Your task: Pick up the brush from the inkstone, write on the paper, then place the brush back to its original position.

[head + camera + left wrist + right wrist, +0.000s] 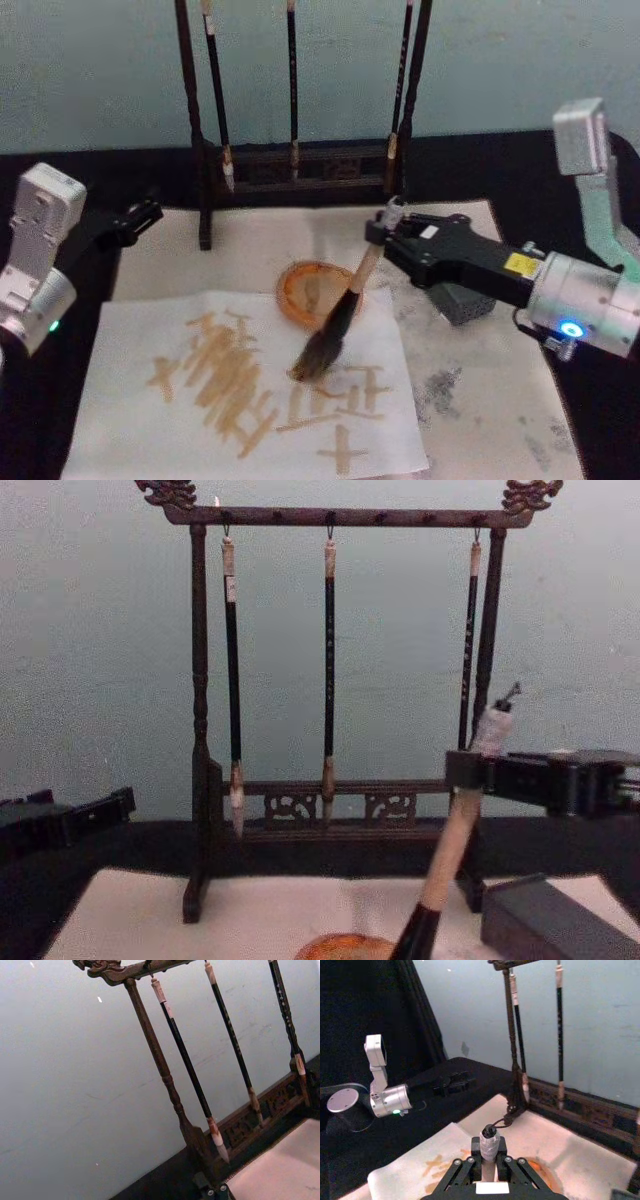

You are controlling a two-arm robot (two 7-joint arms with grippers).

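Bristles (318, 356) touch the paper (120, 430), my right gripper (378, 232) clamped on the brush (352, 288); pushing down hard could tear it. Left gripper (135, 221) waits aside.

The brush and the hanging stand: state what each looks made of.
The brush, held in the right gripper: bushy grey-brown bristles, probably animal hair; glossy black lower shaft, maybe lacquer; pale tan upper handle, possibly bamboo. The stand: dark brown with turned posts and carved ends, so likely stained wood. The left gripper sits idle.

Calligraphy studio: brush stand (198, 730), marked paper (130, 400).
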